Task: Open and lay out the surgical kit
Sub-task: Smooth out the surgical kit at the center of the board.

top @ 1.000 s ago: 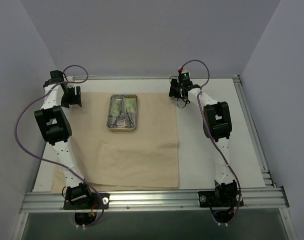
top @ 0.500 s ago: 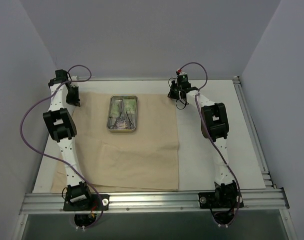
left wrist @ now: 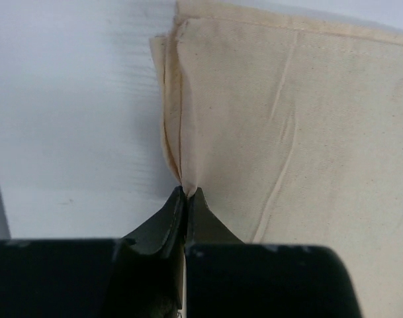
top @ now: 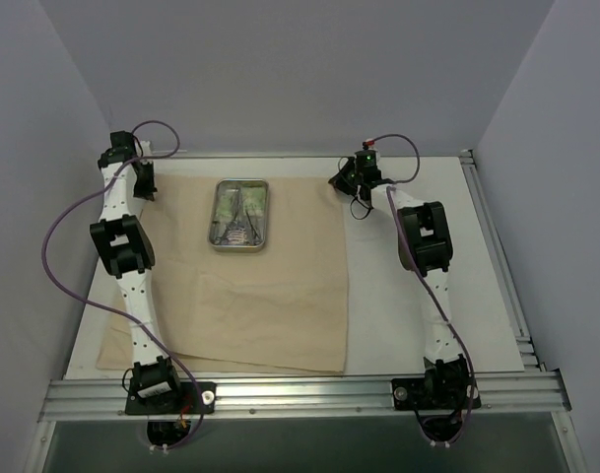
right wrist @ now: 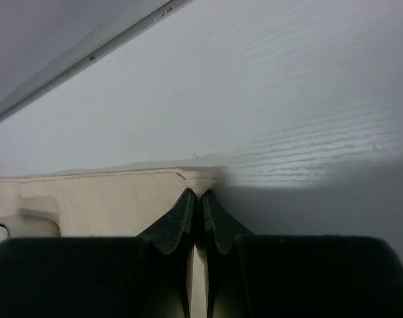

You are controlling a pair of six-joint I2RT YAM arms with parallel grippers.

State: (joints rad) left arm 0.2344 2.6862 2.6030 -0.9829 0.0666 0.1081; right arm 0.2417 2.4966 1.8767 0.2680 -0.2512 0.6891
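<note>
The surgical kit's beige cloth wrap [top: 250, 305] lies spread out as a large sheet over the table. A small steel tray [top: 240, 215] with steel instruments and green packets in it stands on the sheet's far part. My left gripper [top: 142, 187] is shut on the cloth's far left corner, and the pinched fold [left wrist: 181, 165] shows in the left wrist view. My right gripper [top: 347, 182] is shut on the far right corner [right wrist: 200, 180], which bunches between its fingertips in the right wrist view.
The white table top [top: 428, 256] shows bare to the right of the cloth. A metal rail [top: 300, 392] runs along the near edge by the arm bases. Grey walls close in on the left, far and right sides.
Both grippers have closed on the cloth's far corners and moved toward the far edge. The sheet and the tray on it have shifted slightly that way.
</note>
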